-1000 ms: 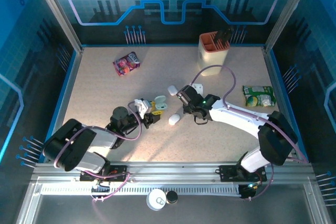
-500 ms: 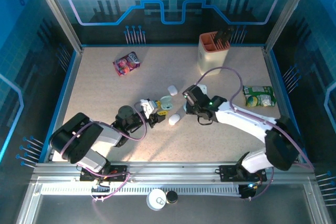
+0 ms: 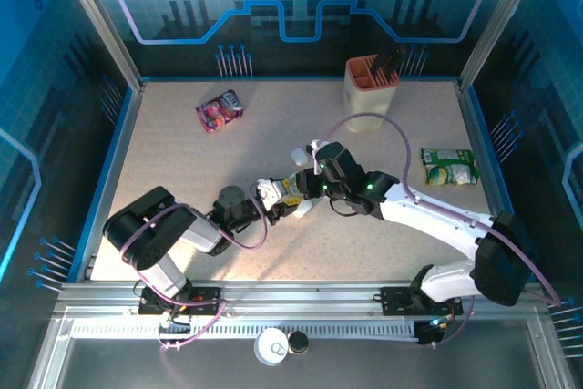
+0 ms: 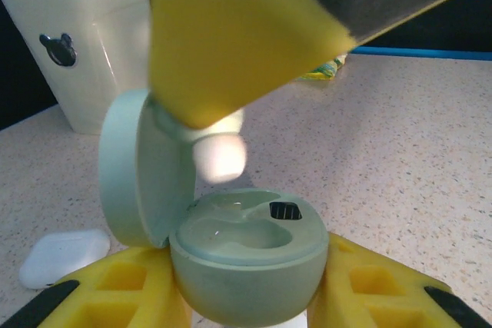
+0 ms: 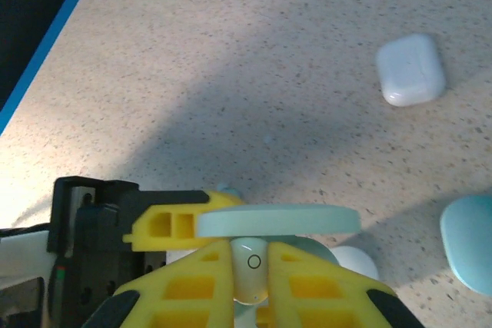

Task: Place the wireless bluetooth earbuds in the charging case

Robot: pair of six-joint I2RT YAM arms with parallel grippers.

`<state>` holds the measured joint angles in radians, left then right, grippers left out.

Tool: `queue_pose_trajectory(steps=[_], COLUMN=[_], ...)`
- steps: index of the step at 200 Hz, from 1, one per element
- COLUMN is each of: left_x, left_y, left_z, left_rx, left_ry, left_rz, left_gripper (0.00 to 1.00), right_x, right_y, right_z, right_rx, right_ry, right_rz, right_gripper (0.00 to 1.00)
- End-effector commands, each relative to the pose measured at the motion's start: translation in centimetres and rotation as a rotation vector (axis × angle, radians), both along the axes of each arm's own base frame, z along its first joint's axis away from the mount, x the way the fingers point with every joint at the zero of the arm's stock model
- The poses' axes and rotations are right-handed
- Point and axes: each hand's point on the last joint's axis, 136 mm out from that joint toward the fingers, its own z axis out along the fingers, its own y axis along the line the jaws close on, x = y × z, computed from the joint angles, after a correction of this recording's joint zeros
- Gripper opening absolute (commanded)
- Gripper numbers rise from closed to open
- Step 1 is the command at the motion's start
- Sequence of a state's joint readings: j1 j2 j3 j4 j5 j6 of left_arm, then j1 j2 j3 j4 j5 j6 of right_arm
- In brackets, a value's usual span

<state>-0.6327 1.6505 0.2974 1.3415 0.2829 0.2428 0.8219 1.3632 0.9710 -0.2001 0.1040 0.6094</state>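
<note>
Earbud (image 4: pixel 220 156) in right pincer (image 5: pixel 250 265), just above case (image 4: pixel 244 245) — open (held by left pincer (image 4: pixel 246 291))

Right end effector (image 5: pixel 250 250) pinching pale earbud (image 5: pixel 248 276) beside open mint case (image 5: pixel 277 220); white case (image 5: pixel 411 69) well apart.

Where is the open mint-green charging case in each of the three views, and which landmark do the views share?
Top external: the mint-green charging case near the picture's centre.
Left wrist: the case at bottom centre, lid open to the left.
Right wrist: the case at bottom centre, lid seen edge-on.
Shared landmark: the white rectangular case, lying apart from it.
</note>
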Motion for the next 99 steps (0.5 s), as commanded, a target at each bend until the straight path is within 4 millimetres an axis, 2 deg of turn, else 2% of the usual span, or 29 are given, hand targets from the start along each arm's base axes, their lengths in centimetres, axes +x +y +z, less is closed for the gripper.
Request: queue_pose_trajectory(steps=[1,36,99], left_x=[0.3,0.3,0.9], left_y=[-0.4,-0.2,0.1], left_z=[2.2,2.8,3.2], left_rx=[-0.029,-0.043,-0.062], left_ry=[-0.096,-0.1,-0.091], left_rz=[0.006,0.016,0.054], left_gripper=[0.35,0.36,0.35], right_x=[0.1,0.5,0.4], right_y=[1.8,1.2,1.3], right_z=[1.3,-0.1,-0.9], right_rx=[0.023,-0.026,-0.037], right_ry=[-0.038,-0.019,-0.003], right_rz=[0.058,0.03,0.032], right_gripper=[0.13,0.13,0.13])
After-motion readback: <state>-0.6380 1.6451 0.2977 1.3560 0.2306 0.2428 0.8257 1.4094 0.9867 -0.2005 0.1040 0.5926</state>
